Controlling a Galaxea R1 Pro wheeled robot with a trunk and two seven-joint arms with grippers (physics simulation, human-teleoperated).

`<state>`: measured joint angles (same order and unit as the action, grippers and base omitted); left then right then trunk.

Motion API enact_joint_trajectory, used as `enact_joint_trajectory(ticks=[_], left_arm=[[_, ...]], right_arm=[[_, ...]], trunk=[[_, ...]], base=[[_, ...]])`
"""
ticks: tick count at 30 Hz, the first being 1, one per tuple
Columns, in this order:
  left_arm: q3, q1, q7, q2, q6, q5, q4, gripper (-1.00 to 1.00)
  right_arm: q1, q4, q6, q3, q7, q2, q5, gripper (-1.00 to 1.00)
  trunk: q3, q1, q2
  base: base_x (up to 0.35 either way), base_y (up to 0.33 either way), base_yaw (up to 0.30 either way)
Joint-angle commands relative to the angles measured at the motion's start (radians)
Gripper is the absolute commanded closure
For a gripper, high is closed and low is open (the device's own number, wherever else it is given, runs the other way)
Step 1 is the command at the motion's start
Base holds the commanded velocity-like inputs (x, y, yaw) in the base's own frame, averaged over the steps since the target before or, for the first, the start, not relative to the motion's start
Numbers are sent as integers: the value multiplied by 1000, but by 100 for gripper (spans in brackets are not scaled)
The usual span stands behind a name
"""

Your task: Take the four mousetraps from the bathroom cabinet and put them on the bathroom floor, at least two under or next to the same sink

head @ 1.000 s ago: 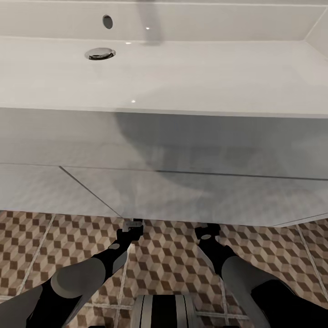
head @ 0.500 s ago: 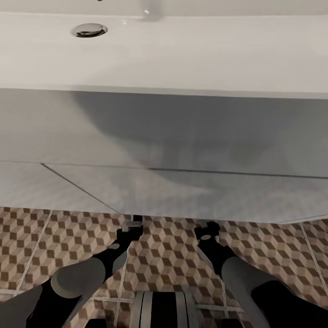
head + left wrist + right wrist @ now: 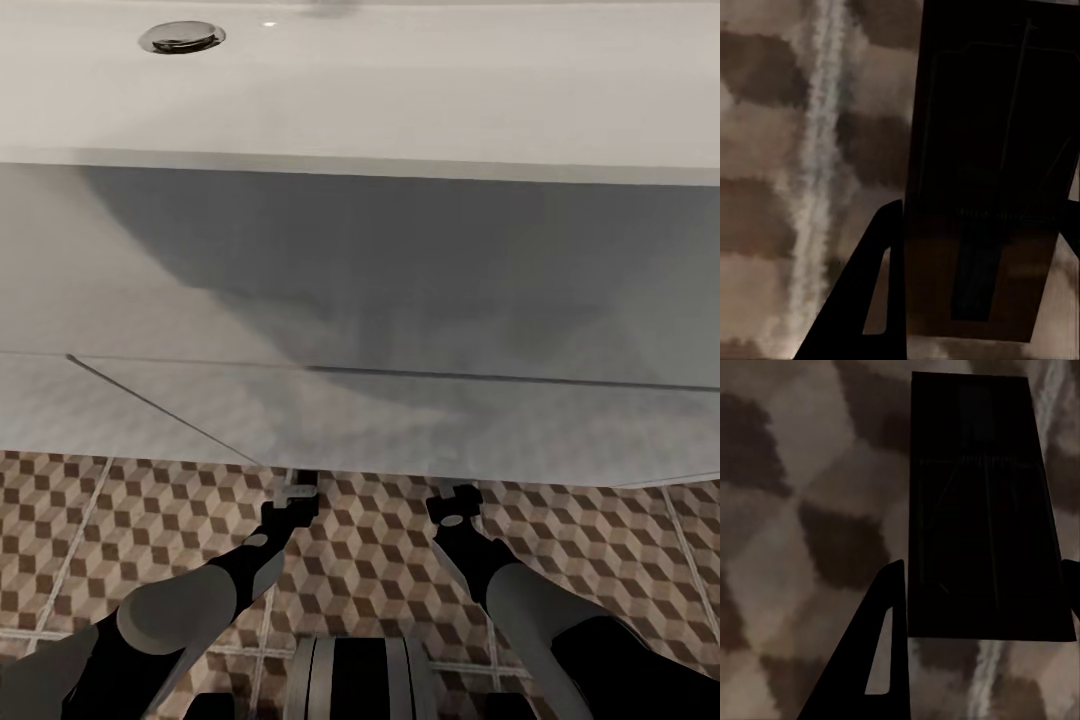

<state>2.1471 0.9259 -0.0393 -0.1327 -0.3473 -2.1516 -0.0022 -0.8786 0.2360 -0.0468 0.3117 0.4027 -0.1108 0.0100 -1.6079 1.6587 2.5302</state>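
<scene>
In the left wrist view a dark-brown mousetrap (image 3: 982, 150) with a wire bar sits between the fingers of my left gripper (image 3: 979, 292), just above the bathroom floor (image 3: 772, 150) beside a pale grout line. My right gripper (image 3: 979, 652) grips a second mousetrap (image 3: 979, 487) the same way, close over the cube-pattern tiles. In the head view both wrists, left (image 3: 290, 510) and right (image 3: 452, 515), reach down under the front edge of the white sink (image 3: 360, 90). That edge hides the fingertips. The cabinet is in view.
The sink's white cabinet front (image 3: 300, 300) fills the middle of the head view, with the chrome drain (image 3: 182, 38) at the far left. Patterned floor tiles (image 3: 370, 560) show between my arms. My base (image 3: 355, 680) is at the near edge.
The head camera has shifted, so the sink and its drain slide up and left in the picture. Both arms stay in about the same pose under the sink's edge.
</scene>
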Motion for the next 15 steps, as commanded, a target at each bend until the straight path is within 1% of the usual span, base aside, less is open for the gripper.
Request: enact_joint_trajectory(ticks=[1, 5, 9, 15], left_arm=[[8, 2, -8, -3, -3, -2, 0, 100], [8, 18, -8, -8, -4, -3, -1, 100], [8, 23, -7, -9, -6, -4, 0, 100], [8, 34, -8, -9, -38, -4, 0, 100]], right_arm=[[-1, 1, -4, 6, 4, 0, 0, 100], [-2, 4, -4, 6, 4, 0, 1, 100], [-3, 5, -4, 6, 4, 2, 1, 100], [-6, 6, -4, 6, 4, 2, 1, 100]], trunk=[[0, 0, 0], [0, 0, 0], [0, 0, 0], [0, 0, 0]], base=[[0, 0, 0], [0, 0, 0], [0, 0, 0], [0, 0, 0]])
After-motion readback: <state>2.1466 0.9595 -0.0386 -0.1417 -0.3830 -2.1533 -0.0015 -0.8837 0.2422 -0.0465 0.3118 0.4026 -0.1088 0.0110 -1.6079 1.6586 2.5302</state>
